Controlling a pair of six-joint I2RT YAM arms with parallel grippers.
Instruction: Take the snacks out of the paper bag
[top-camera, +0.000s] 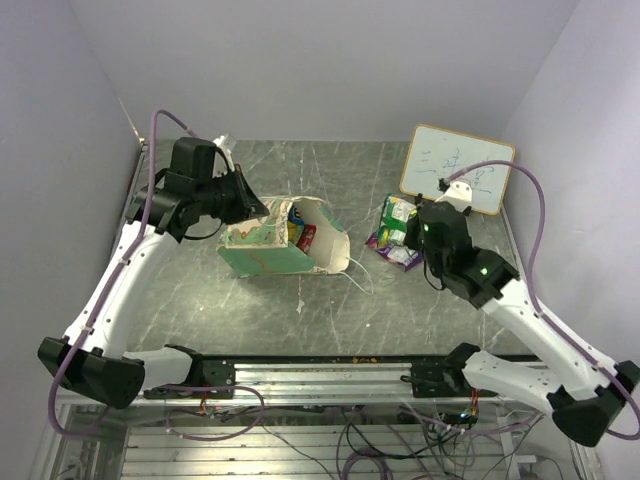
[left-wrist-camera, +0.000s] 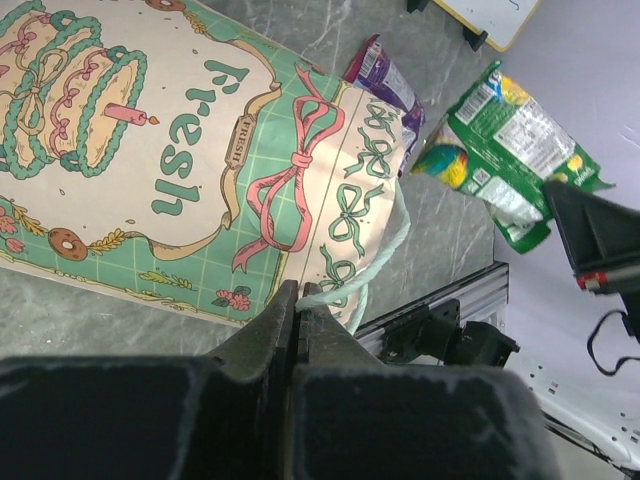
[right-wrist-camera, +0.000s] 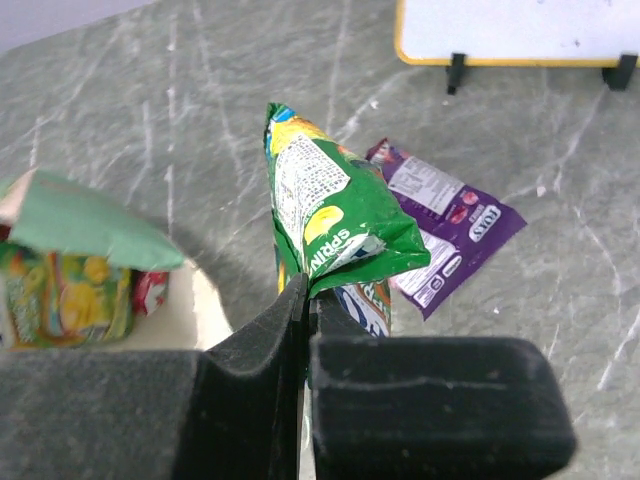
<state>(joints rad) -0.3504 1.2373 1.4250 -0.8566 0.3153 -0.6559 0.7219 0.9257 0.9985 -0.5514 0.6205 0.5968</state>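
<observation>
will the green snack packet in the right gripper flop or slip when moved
Probably light and fairly floppy: the green packet stands crumpled above the shut right gripper, pinched at one edge. Its glossy film looks slippery, so a quick swing might pull it loose.

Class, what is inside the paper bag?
A green-yellow packet and a red packet show at the bag's mouth; anything deeper is covered by its wall.

Top view overhead, far; wrist views close, sharing paper bag (top-camera: 266, 262).

Left arm (top-camera: 118, 275), right arm (top-camera: 535, 318): jaws together.
</observation>
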